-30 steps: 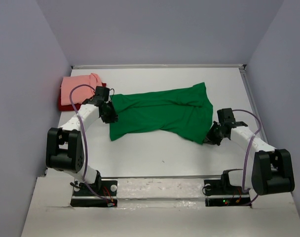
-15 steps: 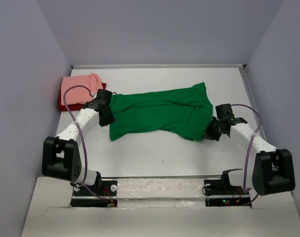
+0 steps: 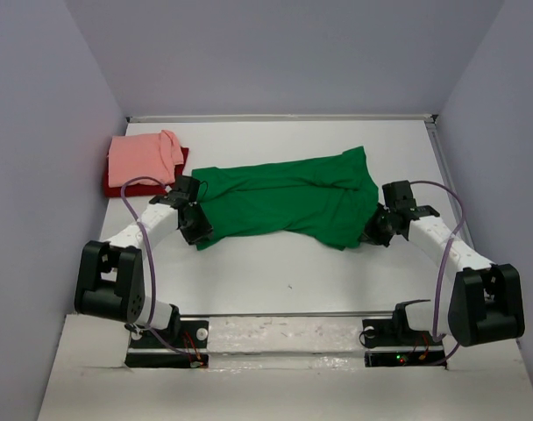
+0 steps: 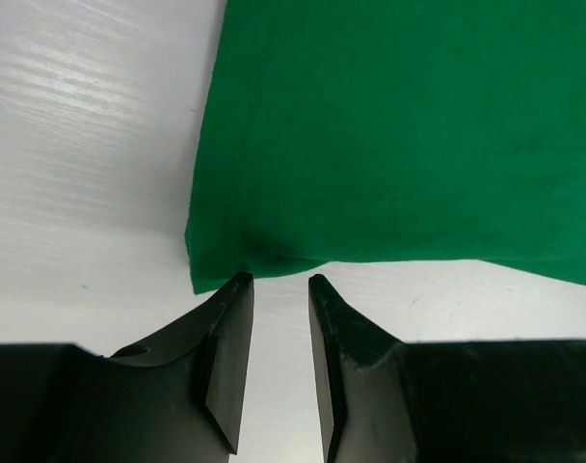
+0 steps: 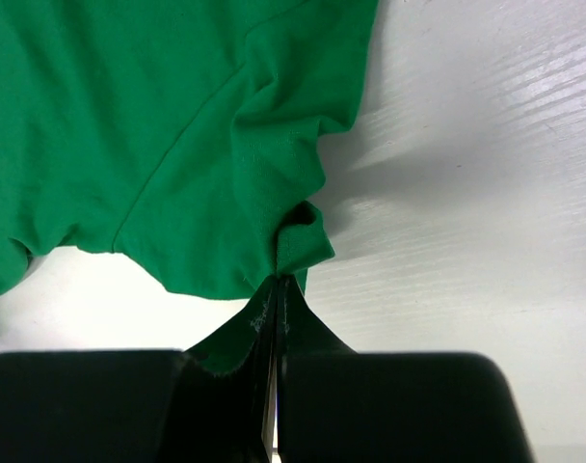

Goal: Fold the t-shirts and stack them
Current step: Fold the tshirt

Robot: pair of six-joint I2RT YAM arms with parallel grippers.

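Observation:
The green t-shirt [image 3: 284, 202] lies spread across the middle of the table, loosely doubled over. My left gripper [image 3: 196, 230] sits at its near-left corner [image 4: 211, 270]. Its jaws are open and the fingertips [image 4: 240, 282] just reach the hem, with only bare table between them. My right gripper [image 3: 378, 230] is at the shirt's near-right corner. There it is shut on a bunched fold of green cloth [image 5: 298, 241]. A folded salmon pink t-shirt [image 3: 142, 156] rests on a dark red t-shirt [image 3: 113, 187] at the far left.
Grey walls close in the white table [image 3: 275, 272] on the left, back and right. A raised rail [image 3: 442, 167] runs along the right edge. The pink and red stack sits just behind my left arm.
My left gripper has slid down the shirt's left edge to its near corner and its jaws have widened a little. My right gripper has closed on the shirt's right corner.

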